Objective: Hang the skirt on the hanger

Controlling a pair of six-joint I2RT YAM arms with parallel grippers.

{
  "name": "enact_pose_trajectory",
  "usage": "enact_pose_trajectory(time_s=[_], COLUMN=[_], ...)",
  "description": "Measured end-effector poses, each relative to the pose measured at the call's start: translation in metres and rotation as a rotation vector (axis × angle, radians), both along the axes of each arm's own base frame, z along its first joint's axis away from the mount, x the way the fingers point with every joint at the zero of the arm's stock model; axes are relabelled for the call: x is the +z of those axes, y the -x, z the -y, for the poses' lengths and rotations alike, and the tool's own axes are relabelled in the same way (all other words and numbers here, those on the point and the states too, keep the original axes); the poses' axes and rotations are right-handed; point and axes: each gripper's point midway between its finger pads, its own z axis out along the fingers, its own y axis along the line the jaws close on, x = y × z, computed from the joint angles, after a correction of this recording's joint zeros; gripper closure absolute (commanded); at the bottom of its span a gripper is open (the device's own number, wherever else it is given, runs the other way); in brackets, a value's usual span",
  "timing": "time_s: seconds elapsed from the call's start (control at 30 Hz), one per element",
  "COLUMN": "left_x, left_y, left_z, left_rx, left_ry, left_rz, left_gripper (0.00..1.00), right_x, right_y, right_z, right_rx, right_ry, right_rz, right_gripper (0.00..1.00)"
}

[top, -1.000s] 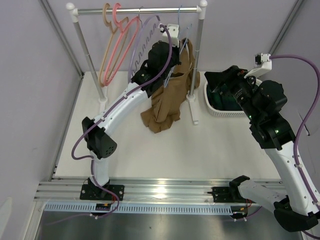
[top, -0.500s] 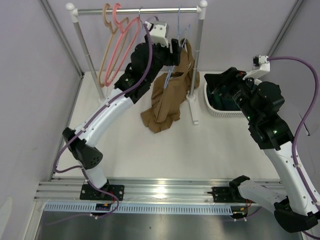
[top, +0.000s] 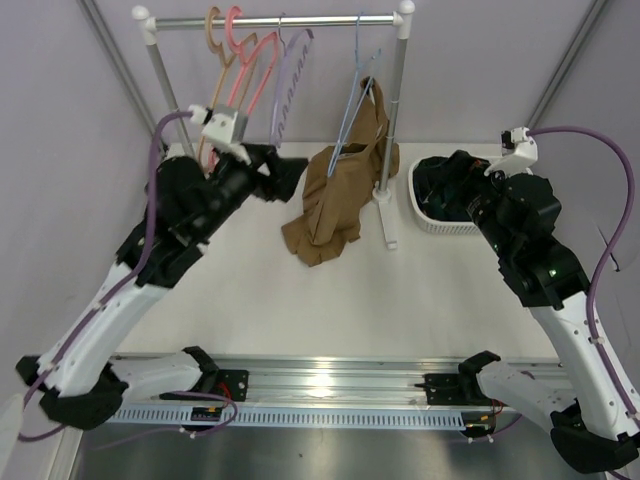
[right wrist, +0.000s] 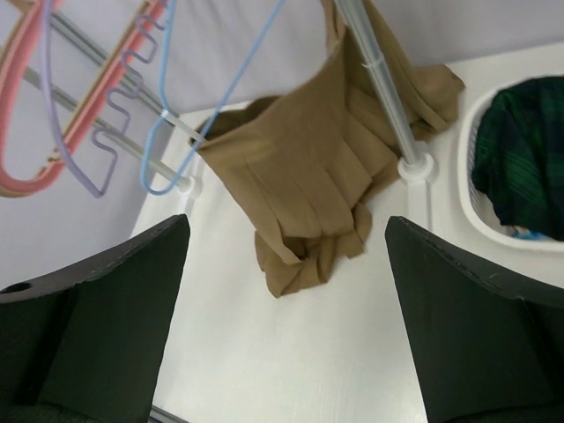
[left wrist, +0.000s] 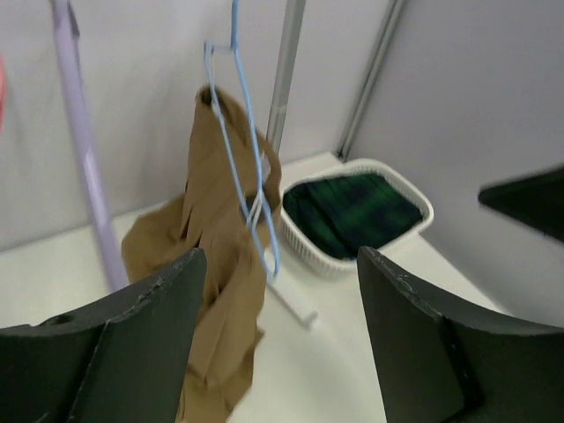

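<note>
Skirt: we see the tan-brown soft cloth skirt [top: 335,195] caught high on the thin pale lavender-blue clothes hanger [right wrist: 164,106]. Its lower part is heaped on the white desk [top: 300,310].
Hanger: it hangs by its slim hook from the metal rail [top: 280,20], close to the rail's right upright post [top: 394,110]. The skirt hangs from one side of it only.
Long axis: the skirt runs from the hanger downward to the heap, which lies toward the arms and a little to the left.
Left end effector [left wrist: 282,256]: its fingers are spread wide and hold nothing. The skirt lies to its right in the top view, straight ahead in the wrist view, and apart from it.
Right end effector [right wrist: 286,225]: it is also spread and empty. It hovers by the basket, with the upright post between it and the skirt.
Nearer arm: we judge the left one nearer, with an open path to the cloth.
Container: the white ribbed plastic basket [left wrist: 414,198] stands right of the post. It holds a dark green plaid cloth [left wrist: 348,207], which is not the task's garment.
Task state: we judge the skirt only partly hung, since the heap on the desk is not yet lifted.
</note>
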Motion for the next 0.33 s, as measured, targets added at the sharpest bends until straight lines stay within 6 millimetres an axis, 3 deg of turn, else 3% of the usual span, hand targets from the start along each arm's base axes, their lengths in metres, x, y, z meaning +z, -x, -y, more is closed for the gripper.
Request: enact_pose_trajectory(time_s=[0.13,0.33], left_x=[-0.029,-0.072], left_y=[0.042,0.072], left_z=[-0.035,-0.065], left_rx=[-0.005,0.009], left_ry=[-0.019,-0.061], left_rz=[-0.025,-0.074], left_gripper=[0.24,0.22], right_x=[-0.019,-0.067], right_y=[0.001,-0.001], right_z=[0.009,0.013], right_rx=[-0.045,-0.066], right_ry=[0.033,0.098], right_rz=[-0.058,-0.175], right_gripper=[0.01,0.00])
